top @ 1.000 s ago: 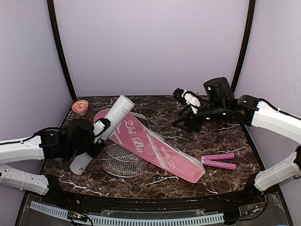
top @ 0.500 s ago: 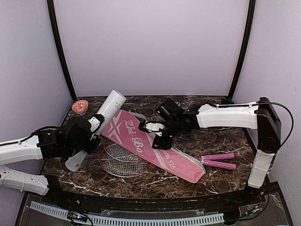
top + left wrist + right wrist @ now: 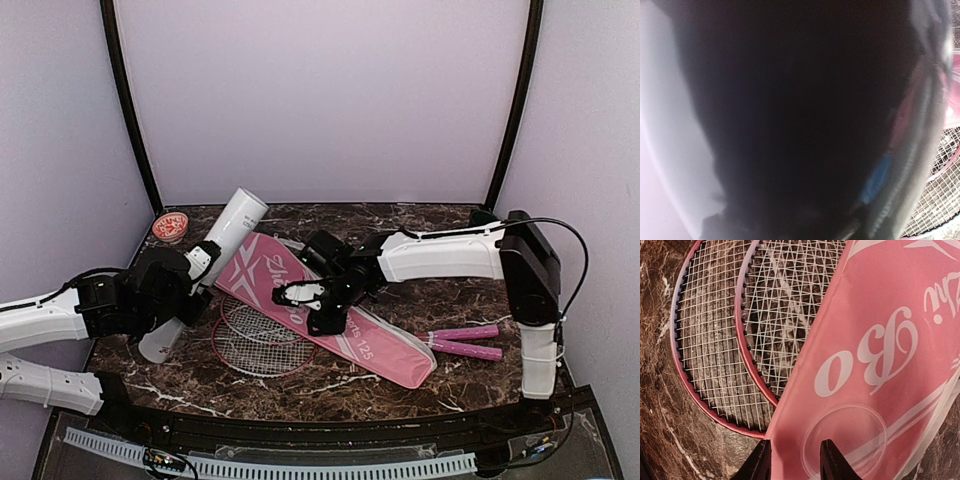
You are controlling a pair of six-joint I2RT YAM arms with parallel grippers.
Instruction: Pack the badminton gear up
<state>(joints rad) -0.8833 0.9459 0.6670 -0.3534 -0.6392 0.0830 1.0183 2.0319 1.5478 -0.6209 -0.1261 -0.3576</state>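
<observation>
A pink racket-shaped bag (image 3: pixel 340 320) with white lettering lies slantwise on the marble table. Two red-framed racket heads (image 3: pixel 255 340) stick out from under its left edge, and their pink handles (image 3: pixel 465 342) stick out at the right. My left gripper (image 3: pixel 195 272) is shut on a long white tube (image 3: pixel 235 225), held tilted with its open end up and back. That tube fills the left wrist view as a dark blur (image 3: pixel 790 120). My right gripper (image 3: pixel 300 297) hovers over the bag's left edge, open, with nothing between its fingers (image 3: pixel 796 449). Below it lie the bag (image 3: pixel 880 340) and the racket strings (image 3: pixel 715 330).
A small red-and-white round bowl (image 3: pixel 170 227) sits at the back left corner of the table. Purple walls close off the back and both sides. The right arm stretches across the middle of the table from the right.
The right arm swung from the back right corner leftward and down over the bag, and its jaws narrowed. The left gripper and the tube shifted slightly.
</observation>
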